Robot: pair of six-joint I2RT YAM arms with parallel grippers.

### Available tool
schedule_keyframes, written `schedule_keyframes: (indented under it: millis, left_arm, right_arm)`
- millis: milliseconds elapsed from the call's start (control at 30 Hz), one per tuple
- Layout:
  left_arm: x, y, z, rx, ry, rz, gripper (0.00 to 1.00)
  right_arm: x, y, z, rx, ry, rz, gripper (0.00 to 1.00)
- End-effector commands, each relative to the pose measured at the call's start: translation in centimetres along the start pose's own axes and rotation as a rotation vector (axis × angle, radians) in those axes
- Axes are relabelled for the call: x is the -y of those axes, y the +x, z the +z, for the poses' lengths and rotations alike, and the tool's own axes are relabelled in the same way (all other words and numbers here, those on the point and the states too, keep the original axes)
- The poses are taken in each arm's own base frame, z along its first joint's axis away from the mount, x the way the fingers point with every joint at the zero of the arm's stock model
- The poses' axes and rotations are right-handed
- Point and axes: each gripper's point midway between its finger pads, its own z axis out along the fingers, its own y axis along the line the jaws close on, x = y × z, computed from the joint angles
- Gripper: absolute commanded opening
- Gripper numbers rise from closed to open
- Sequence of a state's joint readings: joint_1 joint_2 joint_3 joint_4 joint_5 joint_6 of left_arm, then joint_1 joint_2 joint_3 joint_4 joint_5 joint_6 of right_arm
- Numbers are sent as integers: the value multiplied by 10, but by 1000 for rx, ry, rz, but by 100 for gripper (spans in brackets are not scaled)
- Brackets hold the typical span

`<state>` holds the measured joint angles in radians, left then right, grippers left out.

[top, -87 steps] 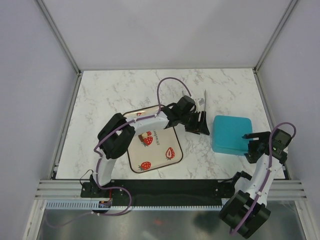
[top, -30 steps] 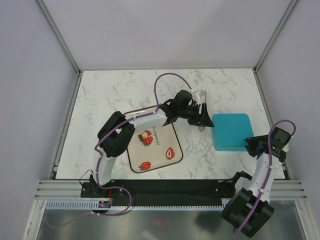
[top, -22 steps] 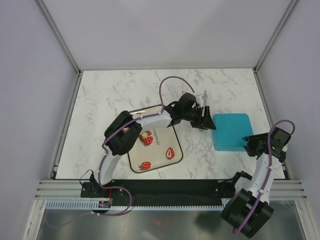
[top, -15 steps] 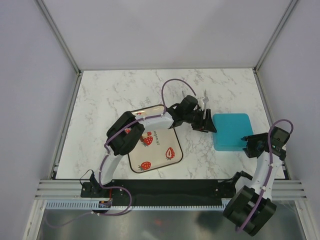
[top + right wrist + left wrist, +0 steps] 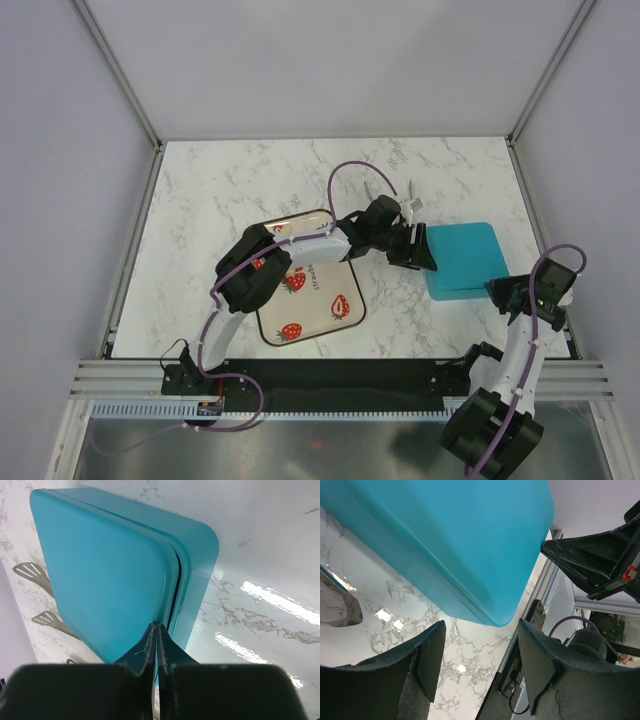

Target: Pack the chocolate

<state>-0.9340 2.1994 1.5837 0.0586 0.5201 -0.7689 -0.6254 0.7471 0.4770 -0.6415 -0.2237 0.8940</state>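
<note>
- Marble-look surface [image 5: 230,190]: carrying everything listed.
- Strawberry-print tray [image 5: 315,320]: lying flat at centre-left, its far half hiding under the left arm.
- Chocolate: not showing clearly in any view, so its place cannot be told. Judged small, light, stiff but brittle and smooth-skinned, each piece is best taken across its flat sides with a gentle squeeze.
- Left pincer [image 5: 481,645]: standing apart and holding nothing, hovering at the box's left edge.
- Metal utensils [image 5: 34,571]: lying beyond the box.
- Teal lidded box [image 5: 465,255]: sitting right of centre with its lid on.
- Right pincer [image 5: 156,640]: pressing together, tips resting at the lid seam on the near right corner.
</note>
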Motion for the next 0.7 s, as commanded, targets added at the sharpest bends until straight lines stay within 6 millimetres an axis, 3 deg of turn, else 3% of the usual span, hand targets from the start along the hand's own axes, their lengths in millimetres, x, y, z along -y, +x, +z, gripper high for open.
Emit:
schedule_keyframes:
  millis: [0, 200, 333, 433, 667]
  left_arm:
    - [7, -10, 0, 47, 4, 15, 67]
    - [-1, -3, 3, 36, -14, 3, 66]
    - [-2, 2, 1, 21, -9, 7, 65]
    - [7, -1, -6, 33, 0, 33, 66]
    - [41, -20, -35, 91, 29, 101, 66]
  right_arm:
    - [29, 8, 4, -6, 110, -4, 4]
    - [48, 17, 10, -22, 160, -4, 6]
    - [44, 16, 7, -28, 152, -16, 25]
    - [15, 0, -7, 3, 84, -60, 32]
    - [-53, -34, -46, 64, -57, -135, 36]
